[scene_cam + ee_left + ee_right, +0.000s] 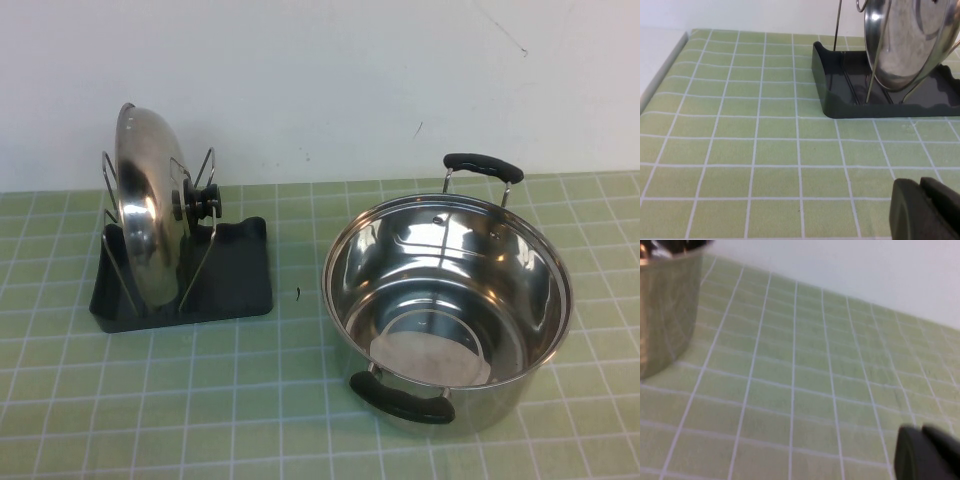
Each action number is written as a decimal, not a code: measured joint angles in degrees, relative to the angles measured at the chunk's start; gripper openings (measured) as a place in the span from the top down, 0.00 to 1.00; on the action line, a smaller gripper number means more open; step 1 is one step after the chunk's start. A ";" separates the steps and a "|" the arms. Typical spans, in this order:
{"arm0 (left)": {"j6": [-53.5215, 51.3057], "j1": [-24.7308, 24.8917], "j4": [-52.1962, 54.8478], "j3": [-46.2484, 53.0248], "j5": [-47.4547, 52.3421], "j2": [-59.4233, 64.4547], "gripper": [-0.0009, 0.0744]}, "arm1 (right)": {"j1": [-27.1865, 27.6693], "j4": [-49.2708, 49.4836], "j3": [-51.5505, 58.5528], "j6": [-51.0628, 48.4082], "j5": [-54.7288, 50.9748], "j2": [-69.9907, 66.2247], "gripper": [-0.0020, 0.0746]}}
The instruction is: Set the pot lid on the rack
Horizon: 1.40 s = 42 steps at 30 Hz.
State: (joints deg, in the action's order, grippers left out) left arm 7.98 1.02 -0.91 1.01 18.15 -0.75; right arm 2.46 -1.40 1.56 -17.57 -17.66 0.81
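Observation:
The shiny steel pot lid with its black knob stands on edge between the wire loops of the dark rack at the left of the table. The lid and the rack also show in the left wrist view. My left gripper is shut and empty, low over the green tiles, a short way from the rack. My right gripper is shut and empty over bare tiles, apart from the pot. Neither arm shows in the high view.
A deep steel pot with two black handles stands open on the right of the green tiled mat. A white wall runs behind the table. The mat's left edge shows in the left wrist view.

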 joint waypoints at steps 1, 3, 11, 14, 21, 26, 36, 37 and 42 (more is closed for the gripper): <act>0.00 0.00 0.00 0.00 0.03 0.00 0.99 | 0.14 0.03 0.00 0.52 -1.23 0.00 0.98; 0.00 0.00 0.00 0.00 0.03 0.00 0.99 | 0.28 0.28 -0.11 1.15 -1.79 0.00 0.98; -0.09 0.00 0.00 0.00 0.03 0.00 0.99 | 0.38 0.28 -0.11 2.90 -2.05 0.00 0.98; -0.09 0.00 0.00 0.00 0.03 0.00 0.99 | 0.38 0.28 -0.11 6.90 -2.05 0.00 0.98; -0.09 0.00 0.00 0.00 0.03 0.00 0.99 | 0.49 0.52 -0.11 9.67 -1.95 0.00 0.98; -0.34 0.00 0.00 0.00 0.03 0.00 0.99 | 0.49 0.65 -0.11 10.30 -1.95 0.00 0.98; -0.34 0.00 0.00 0.00 0.03 0.00 0.99 | 0.49 0.17 -0.11 10.30 -1.87 0.00 0.98; -0.34 0.00 0.00 0.00 0.03 0.00 0.99 | 0.49 0.17 -0.11 10.30 -1.87 0.00 0.98; -0.34 0.00 0.00 0.00 0.03 0.00 0.99 | 0.49 0.06 -0.11 10.30 -1.87 0.00 0.98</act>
State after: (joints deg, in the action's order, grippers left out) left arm 7.64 1.02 -0.91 1.01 18.17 -0.75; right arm 2.95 -1.34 1.45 -7.27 -19.53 0.81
